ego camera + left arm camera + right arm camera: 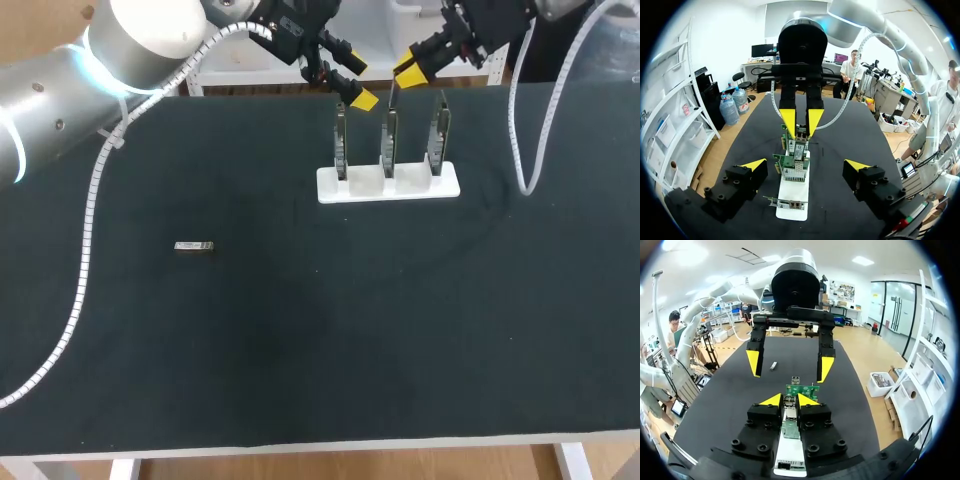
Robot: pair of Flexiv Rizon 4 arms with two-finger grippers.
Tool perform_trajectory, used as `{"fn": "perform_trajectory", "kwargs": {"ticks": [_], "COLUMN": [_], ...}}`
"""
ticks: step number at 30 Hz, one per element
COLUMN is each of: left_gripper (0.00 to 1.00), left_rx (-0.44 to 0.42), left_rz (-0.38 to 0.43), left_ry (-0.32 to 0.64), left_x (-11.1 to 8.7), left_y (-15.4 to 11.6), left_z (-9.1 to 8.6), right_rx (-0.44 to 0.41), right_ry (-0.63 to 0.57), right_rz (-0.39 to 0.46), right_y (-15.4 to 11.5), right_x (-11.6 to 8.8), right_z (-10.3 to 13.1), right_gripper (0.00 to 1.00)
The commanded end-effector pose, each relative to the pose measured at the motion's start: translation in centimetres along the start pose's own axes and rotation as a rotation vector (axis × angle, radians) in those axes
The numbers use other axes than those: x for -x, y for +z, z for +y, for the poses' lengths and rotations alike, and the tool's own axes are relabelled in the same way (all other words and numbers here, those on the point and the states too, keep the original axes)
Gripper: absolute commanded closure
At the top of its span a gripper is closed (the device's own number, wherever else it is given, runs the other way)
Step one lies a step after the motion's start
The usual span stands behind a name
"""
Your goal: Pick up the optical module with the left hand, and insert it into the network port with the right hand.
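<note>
Left gripper (360, 83), fingers spread, sits upper middle beside the network cards (390, 135); optical module (194, 246) lies mid-left; we judge swinging over could clip the cards.

Table cover (300, 350): matt dark cloth-like sheet, faintly creased. Card holder (388, 186): smooth white plastic with a slight sheen. Circuit boards (389, 140): green laminate with bare metal brackets. Optical module (194, 246): bright metal casing. Left arm (40, 110): glossy silver and white shell. Cable wrap (85, 260): white plastic spiral.
</note>
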State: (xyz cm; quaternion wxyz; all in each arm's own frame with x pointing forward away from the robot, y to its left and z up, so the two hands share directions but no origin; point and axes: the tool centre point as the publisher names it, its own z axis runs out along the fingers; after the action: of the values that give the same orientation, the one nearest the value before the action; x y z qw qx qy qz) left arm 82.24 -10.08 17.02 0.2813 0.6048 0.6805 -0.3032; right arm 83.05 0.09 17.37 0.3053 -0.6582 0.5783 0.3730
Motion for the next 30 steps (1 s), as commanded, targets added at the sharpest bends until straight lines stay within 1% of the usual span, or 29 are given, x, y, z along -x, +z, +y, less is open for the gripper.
{"fn": "perform_trajectory", "kwargs": {"ticks": [1, 3, 4, 8, 10, 15, 30], "left_gripper": [0.00, 0.00, 0.00, 0.00, 0.00, 0.00, 0.00], "left_rx": [-0.002, -0.002, -0.002, -0.002, -0.002, -0.002, -0.002], "left_rz": [0.005, 0.005, 0.005, 0.005, 0.005, 0.005, 0.005], "left_ry": [-0.001, -0.001, -0.001, -0.001, -0.001, -0.001, -0.001], "left_x": [0.14, 0.14, 0.14, 0.14, 0.14, 0.14, 0.14], "left_y": [0.05, 0.05, 0.05, 0.05, 0.05, 0.05, 0.05], "left_z": [0.20, 0.20, 0.20, 0.20, 0.20, 0.20, 0.20], "right_rx": [0.931, 0.932, 0.913, 0.915, 0.931, 0.921, 0.931], "right_ry": [0.000, -0.004, -0.004, -0.012, -0.015, -0.009, -0.005], "right_rz": [-0.001, -0.006, 0.004, -0.008, 0.003, -0.001, 0.003], "right_y": [-0.31, -0.39, -0.41, -0.44, -0.30, -0.24, -0.02], "right_x": [0.00, 0.07, 0.10, 0.33, 0.30, 0.15, 0.06], "right_z": [-0.63, -0.55, -0.54, -0.54, -0.46, -0.44, -0.51], "right_gripper": [1.00, 1.00, 1.00, 1.00, 1.00, 1.00, 1.00]}}
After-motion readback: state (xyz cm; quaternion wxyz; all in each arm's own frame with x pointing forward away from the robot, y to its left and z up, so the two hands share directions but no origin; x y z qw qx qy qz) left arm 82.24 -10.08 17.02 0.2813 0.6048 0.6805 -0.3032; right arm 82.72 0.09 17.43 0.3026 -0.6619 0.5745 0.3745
